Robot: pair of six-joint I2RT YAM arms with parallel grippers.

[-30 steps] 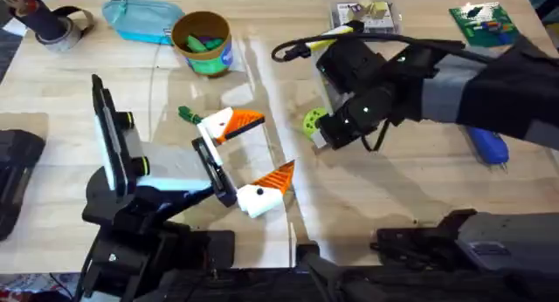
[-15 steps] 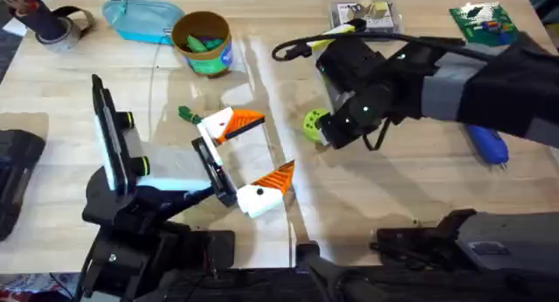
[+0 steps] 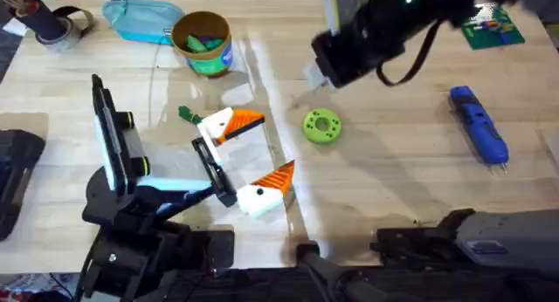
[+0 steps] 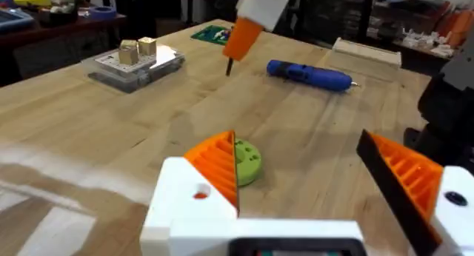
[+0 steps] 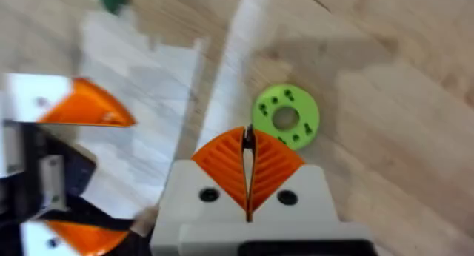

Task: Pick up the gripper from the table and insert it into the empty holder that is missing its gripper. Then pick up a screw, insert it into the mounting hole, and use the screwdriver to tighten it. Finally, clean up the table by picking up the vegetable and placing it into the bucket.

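Your right pincer is clenched on a thin dark screw, the orange pads pressed together with the screw standing between them. The right wrist view looks straight down past it at the lime-green disc lying flat on the bench. From the left wrist view you can see that same pincer hanging in the air beyond the disc, with the screw tip poking out below the orange pads.

Your left pincer is released, its two white fingers with orange ribbed pads standing well apart, well above the bench, and nothing is between them. The disc sits just past the fingers.

On the overhead view, the white-and-orange finger piece sits at the near end of the black bar, and its twin sits at the far end. Both look seated against the bar.

The small dark green vegetable lies on the bench just beside the far piece, well apart from the bucket. The bucket stands upright at the back next to the teal pouch, with something green already inside it.

The blue screwdriver lies flat out on the right side of the bench, touching nothing, well clear of both pincers
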